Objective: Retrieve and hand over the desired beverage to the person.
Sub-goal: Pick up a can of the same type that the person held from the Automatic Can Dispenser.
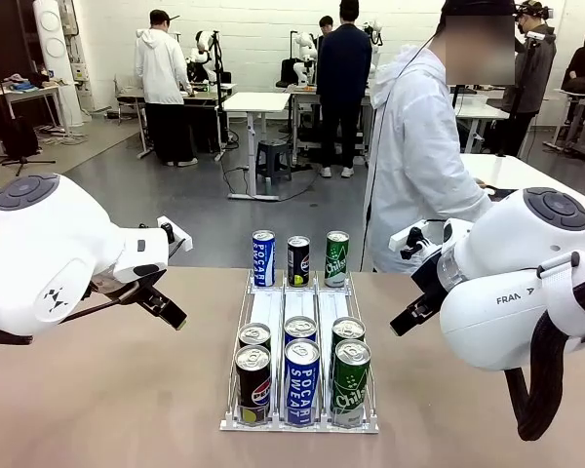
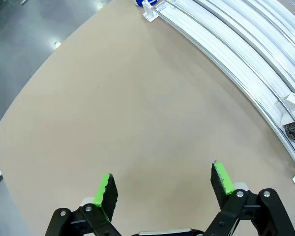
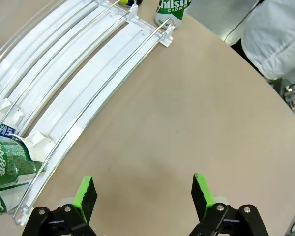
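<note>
A tan table [image 1: 107,390] in a busy workshop room carries a white three-lane can rack [image 1: 269,310] at its centre, and we judge the task barely begun. Not every can we can see sits in the rack. Three stand upright just past its twelve o'clock end: a blue Pocari can [image 1: 263,258], a black can [image 1: 298,260] and a green cider can [image 1: 337,258]. Two rows stand at its six o'clock end, fronted by a Pepsi can [image 1: 253,385], a Pocari Sweat can [image 1: 301,382] and a green Chilsung can [image 1: 350,382]. Our left gripper [image 2: 164,184] hovers over bare tabletop at the rack's nine o'clock, jaws spread wide with nothing between the pads. Our right gripper [image 3: 143,189] hangs at three o'clock, likewise released and empty. The person [image 1: 419,166] in the white hooded jacket stands past the far edge at about one o'clock, turned side-on, and we cannot tell which drink is wanted. Left to do, as we read it: learn the choice, grasp that can, lift it out and pass it over.
</note>
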